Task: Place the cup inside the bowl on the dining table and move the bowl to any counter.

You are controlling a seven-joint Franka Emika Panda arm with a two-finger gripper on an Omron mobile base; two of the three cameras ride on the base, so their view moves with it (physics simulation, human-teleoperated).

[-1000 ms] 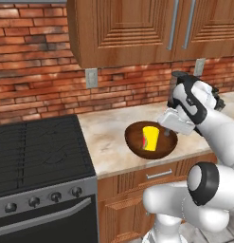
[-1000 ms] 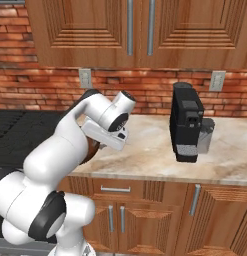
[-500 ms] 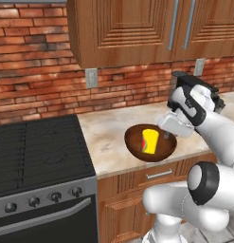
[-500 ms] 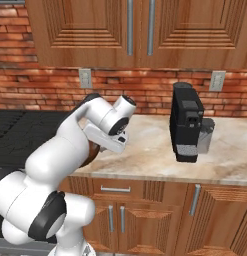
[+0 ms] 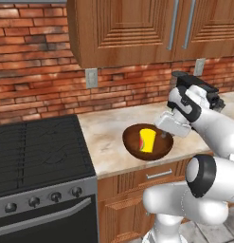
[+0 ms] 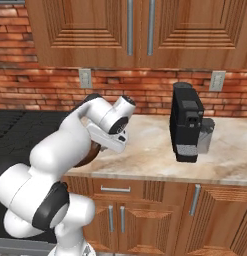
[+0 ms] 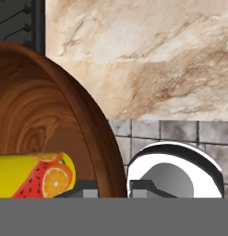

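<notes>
Bowl (image 5: 148, 142): you see it over the counter (image 5: 109, 133), right of the stove (image 5: 38, 152).
Cup (image 5: 146, 140): lies inside the bowl.
Gripper (image 5: 164, 135): at the bowl's right rim; your hand view shows fingertips (image 7: 83, 189) straddling the wall, clamped on it.
Coffee machine (image 6: 186, 121): well apart.

One bowl (image 5: 148, 141) holding one cup (image 5: 147, 140) sits on one counter (image 5: 111, 135), with one stove (image 5: 38, 152) at left, one coffee machine (image 6: 186, 121) at right, two wall outlets (image 6: 85, 78) and one gripper (image 5: 165, 135).
</notes>
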